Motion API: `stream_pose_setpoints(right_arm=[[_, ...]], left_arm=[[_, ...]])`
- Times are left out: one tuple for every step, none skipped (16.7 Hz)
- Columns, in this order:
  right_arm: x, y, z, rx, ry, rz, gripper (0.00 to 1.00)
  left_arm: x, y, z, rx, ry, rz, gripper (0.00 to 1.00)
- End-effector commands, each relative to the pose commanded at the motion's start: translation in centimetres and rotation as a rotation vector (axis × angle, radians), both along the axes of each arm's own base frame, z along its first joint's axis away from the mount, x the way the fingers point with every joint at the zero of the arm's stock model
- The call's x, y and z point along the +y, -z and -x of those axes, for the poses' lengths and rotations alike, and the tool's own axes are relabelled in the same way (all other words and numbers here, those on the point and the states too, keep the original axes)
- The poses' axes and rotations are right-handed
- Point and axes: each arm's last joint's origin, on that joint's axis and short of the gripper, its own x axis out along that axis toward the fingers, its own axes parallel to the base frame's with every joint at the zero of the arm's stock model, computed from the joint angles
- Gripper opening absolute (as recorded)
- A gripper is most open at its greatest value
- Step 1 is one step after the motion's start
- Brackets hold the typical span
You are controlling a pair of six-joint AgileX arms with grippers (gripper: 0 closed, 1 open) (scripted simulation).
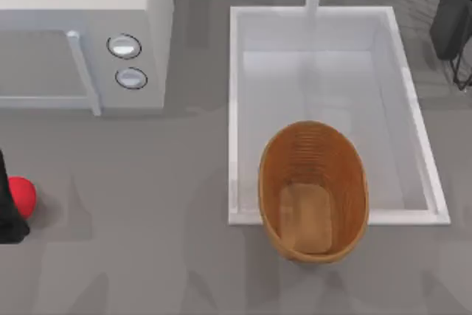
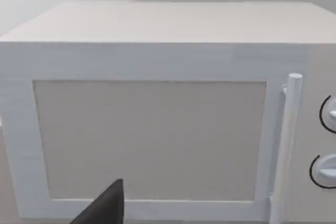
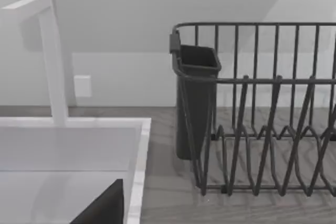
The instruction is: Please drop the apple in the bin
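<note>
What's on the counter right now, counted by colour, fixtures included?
Red: 1, the small round red apple.
Orange-brown: 1, the oval woven wicker bin.
White: 3, the boxy microwave, the rectangular sink basin, the faucet.
Dark grey: 2, the wire dish rack, its utensil cup.
Total: 7.

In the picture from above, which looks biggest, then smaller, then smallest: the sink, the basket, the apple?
1. Sink, biggest.
2. Basket, in the middle.
3. Apple, smallest, though the left gripper partly hides it at the table's left edge.
</note>
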Motion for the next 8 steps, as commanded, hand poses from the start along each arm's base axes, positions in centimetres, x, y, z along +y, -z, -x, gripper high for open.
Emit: stream_pose_setpoints(right_arm=[[0.0,0.0,0.0,0.0,0.0,0.0,1.0],[0.0,0.0,0.0,0.0,0.0,0.0,1.0],[0.0,0.0,0.0,0.0,0.0,0.0,1.0],[0.0,0.0,0.0,0.0,0.0,0.0,1.0],[0.0,0.0,0.0,0.0,0.0,0.0,1.0],[0.0,0.0,0.0,0.0,0.0,0.0,1.0],[0.0,0.0,0.0,0.0,0.0,0.0,1.0],[0.0,0.0,0.0,0.0,0.0,0.0,1.0]], left_arm=[[0.0,0.0,0.0,0.0,0.0,0.0,1.0],[0.0,0.0,0.0,0.0,0.0,0.0,1.0],[0.0,-0.1,0.0,0.009,-0.001,0.0,1.0],[0.0,-0.4,0.0,0.027,-0.003,0.0,1.0],[0.0,-0.9,-0.1,0.054,-0.005,0.0,1.0],[0.1,-1.4,-0.2,0.09,-0.007,0.0,1.0],[0.1,-2.1,-0.4,0.136,-0.008,0.0,1.0],[0.1,-2.8,-0.7,0.191,-0.01,0.0,1.0]])
